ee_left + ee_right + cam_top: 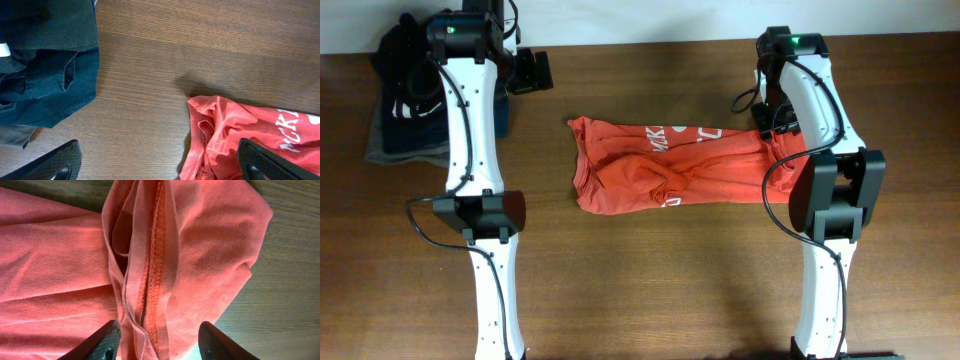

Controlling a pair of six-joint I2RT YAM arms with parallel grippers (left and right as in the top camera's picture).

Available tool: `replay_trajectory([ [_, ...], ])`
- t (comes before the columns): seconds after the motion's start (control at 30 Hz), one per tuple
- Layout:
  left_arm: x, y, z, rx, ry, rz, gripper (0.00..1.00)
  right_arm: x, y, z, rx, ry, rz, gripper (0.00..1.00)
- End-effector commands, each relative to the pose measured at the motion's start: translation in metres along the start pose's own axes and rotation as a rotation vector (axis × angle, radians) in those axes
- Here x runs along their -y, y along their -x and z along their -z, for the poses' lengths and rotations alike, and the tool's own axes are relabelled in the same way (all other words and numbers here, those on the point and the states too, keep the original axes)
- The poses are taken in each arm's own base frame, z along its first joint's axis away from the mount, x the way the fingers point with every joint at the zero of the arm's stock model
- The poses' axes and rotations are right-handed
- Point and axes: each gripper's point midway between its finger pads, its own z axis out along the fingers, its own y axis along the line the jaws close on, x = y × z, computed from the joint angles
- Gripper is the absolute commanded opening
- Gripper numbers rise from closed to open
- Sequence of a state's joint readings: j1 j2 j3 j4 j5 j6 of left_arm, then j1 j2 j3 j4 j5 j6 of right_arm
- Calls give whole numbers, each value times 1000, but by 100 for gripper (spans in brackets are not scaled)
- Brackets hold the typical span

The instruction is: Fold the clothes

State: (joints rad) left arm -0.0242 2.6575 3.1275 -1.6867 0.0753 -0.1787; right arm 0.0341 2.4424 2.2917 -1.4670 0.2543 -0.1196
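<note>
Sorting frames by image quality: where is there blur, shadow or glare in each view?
Overhead: sharp, even light, faint arm shadows on the table. Left wrist: wood grain crisp, soft shadow above the T-shirt, left fingers dark at the corners. Right wrist: very close, seam stitching sharp, right fingers shadowed and slightly blurred.

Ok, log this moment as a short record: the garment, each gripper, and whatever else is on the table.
garment: orange-red T-shirt, bunched in a crumpled band mid-table, white print showing, not yet folded
left gripper: open, over bare wood between one end of the T-shirt and the dark garments
right gripper: fingers either side of a bunched seam fold at the other end; grip unclear
other: dark garments piled by the left arm's base, on the wooden table
</note>
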Motion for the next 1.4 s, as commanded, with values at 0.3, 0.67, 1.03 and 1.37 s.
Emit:
replay_trajectory([
  [0.3, 2, 0, 3, 1, -8, -13, 99, -13, -17, -6, -73, 175, -85, 56],
  [0.67, 2, 0, 3, 1, -8, -13, 99, -46, -53, -36, -226, 300, -10, 50],
  [1.03, 2, 0, 3, 1, -8, -13, 99, -57, -71, -27, -296, 328, 8, 4],
  [1.37, 2, 1, 3, 5, -9, -13, 99, -76, -82, -1, -323, 442, 14, 47],
])
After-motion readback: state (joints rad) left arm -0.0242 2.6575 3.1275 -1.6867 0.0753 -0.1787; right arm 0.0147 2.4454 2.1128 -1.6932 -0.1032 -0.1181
